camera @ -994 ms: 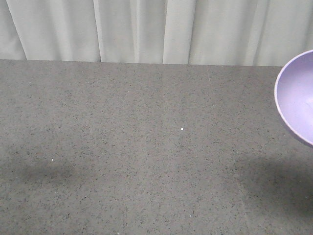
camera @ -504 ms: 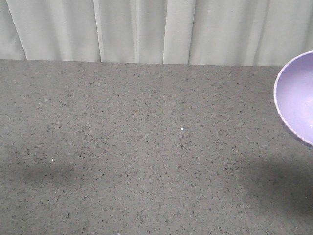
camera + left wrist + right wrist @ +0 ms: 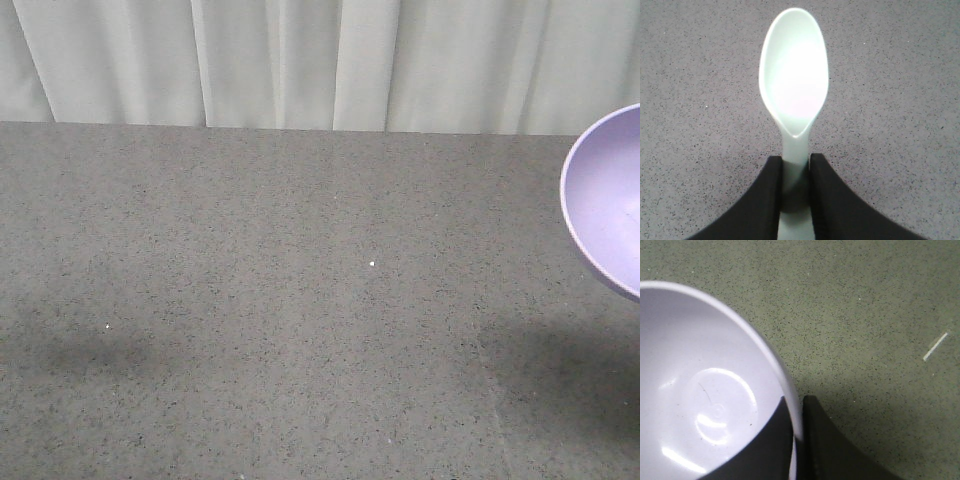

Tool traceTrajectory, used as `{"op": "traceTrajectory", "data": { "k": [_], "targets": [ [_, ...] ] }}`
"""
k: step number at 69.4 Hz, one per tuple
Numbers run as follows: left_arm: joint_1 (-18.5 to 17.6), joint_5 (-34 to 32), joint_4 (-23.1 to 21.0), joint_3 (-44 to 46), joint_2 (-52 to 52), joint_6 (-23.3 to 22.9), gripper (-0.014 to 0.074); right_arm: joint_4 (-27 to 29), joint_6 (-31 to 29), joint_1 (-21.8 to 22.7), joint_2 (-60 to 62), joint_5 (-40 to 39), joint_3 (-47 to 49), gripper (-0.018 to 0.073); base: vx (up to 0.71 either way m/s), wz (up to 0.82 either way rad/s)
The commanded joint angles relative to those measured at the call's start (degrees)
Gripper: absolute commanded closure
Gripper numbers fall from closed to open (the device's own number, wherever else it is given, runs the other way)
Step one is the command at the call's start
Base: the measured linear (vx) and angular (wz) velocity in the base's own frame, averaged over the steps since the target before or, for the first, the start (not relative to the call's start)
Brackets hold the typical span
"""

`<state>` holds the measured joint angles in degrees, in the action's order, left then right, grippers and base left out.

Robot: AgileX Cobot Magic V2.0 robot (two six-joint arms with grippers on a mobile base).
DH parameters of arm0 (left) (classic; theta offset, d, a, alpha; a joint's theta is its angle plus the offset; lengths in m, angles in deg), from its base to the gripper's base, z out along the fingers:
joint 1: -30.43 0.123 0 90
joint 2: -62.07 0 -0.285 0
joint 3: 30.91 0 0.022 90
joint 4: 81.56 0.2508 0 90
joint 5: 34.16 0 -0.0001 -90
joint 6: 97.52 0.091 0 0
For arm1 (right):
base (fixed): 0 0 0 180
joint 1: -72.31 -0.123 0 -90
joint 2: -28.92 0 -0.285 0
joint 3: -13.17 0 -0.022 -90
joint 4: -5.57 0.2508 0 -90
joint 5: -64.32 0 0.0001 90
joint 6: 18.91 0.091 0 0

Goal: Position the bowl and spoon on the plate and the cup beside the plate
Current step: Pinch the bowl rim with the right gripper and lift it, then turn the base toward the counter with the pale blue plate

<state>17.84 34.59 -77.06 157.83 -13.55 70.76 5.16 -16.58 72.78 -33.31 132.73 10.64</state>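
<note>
Over the grey table (image 3: 300, 300), the bowl (image 3: 705, 390) hangs at the right side, right gripper (image 3: 799, 407) clamped on its rim. Looks light but glossy, so it could slip. The spoon (image 3: 794, 75) seems light and stiff, with the left gripper (image 3: 796, 167) pinching its flat handle.

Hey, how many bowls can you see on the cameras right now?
1. The purple bowl shows at the front view's right edge, its rim pinched by the right gripper. The right wrist view shows the same bowl. Others may lie outside the frames.
</note>
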Motion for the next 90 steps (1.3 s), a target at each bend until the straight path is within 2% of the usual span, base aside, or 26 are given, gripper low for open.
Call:
{"op": "traceTrajectory", "data": {
  "k": [1, 90],
  "targets": [
    [-0.3, -3.1, 0.2, 1.6, 1.4, 0.0, 0.0603, -0.2, -0.4, 0.3, 0.4, -3.3, 1.6, 0.0562, 0.0, 0.0],
    [-0.3, -3.1, 0.2, 1.6, 1.4, 0.0, 0.0603, -0.2, -0.4, 0.3, 0.4, -2.4, 1.6, 0.0562, -0.01, -0.03]
  ]
}}
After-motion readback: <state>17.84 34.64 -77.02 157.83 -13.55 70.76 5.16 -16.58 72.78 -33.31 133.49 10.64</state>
